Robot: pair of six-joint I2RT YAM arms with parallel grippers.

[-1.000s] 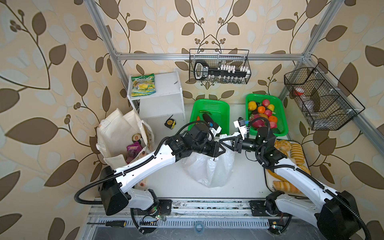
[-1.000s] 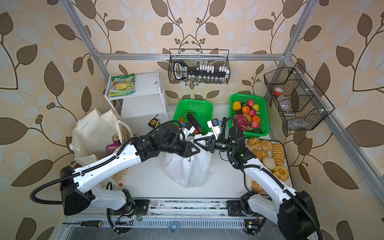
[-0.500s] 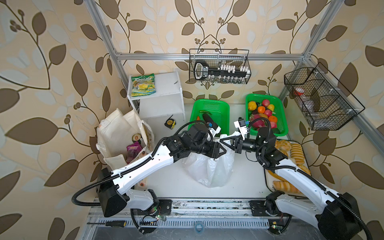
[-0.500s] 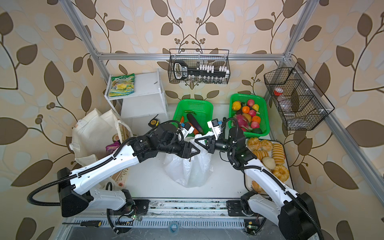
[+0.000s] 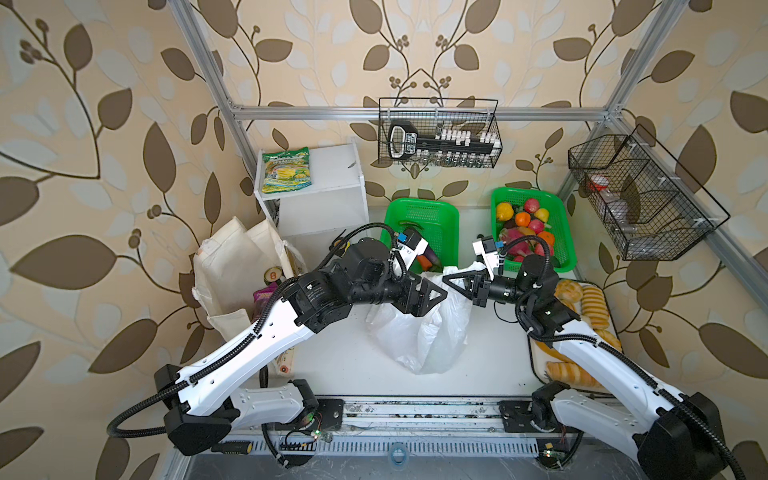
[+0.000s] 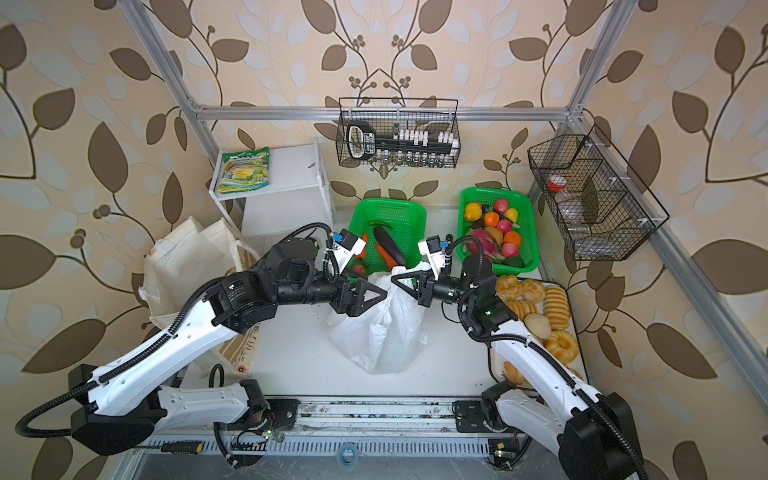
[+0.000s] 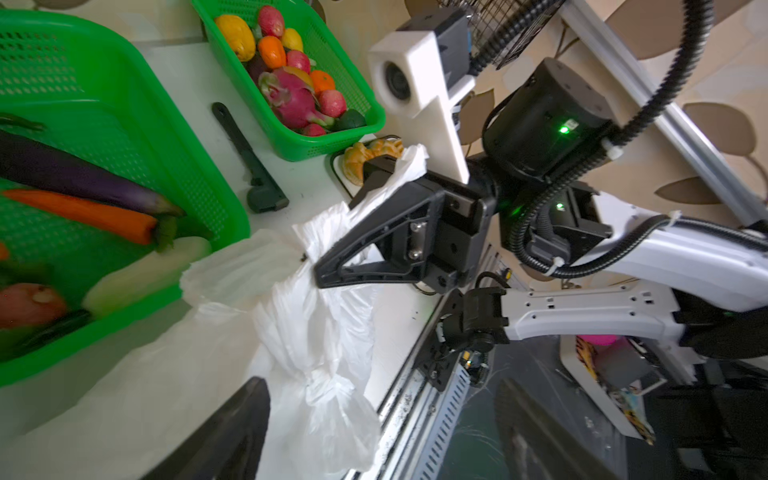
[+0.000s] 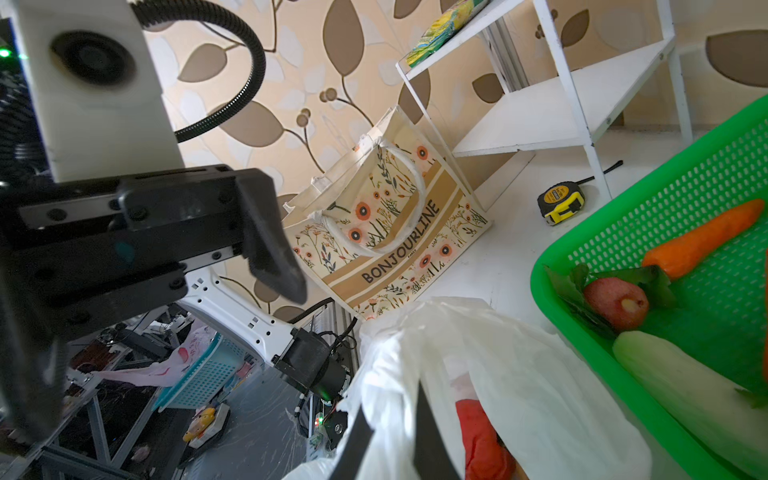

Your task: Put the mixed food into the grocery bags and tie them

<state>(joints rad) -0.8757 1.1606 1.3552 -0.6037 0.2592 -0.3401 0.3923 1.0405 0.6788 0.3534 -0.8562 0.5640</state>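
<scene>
Left wrist view: white plastic bag (image 7: 320,340) handle pinched inside right pincer (image 7: 336,237).

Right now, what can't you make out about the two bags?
White plastic bag contents: in both top views the crinkled film hides them; right wrist view shows only something red.
Canvas tote interior: in both top views the left arm covers part.
Bag's base: cut off in right wrist view.

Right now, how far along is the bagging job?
Done: purple pouch and can sit in the canvas tote; something red lies in the white plastic bag. In hand: right gripper pinches the bag's top, left gripper open beside it. Left: tying; tote handles loose.
</scene>
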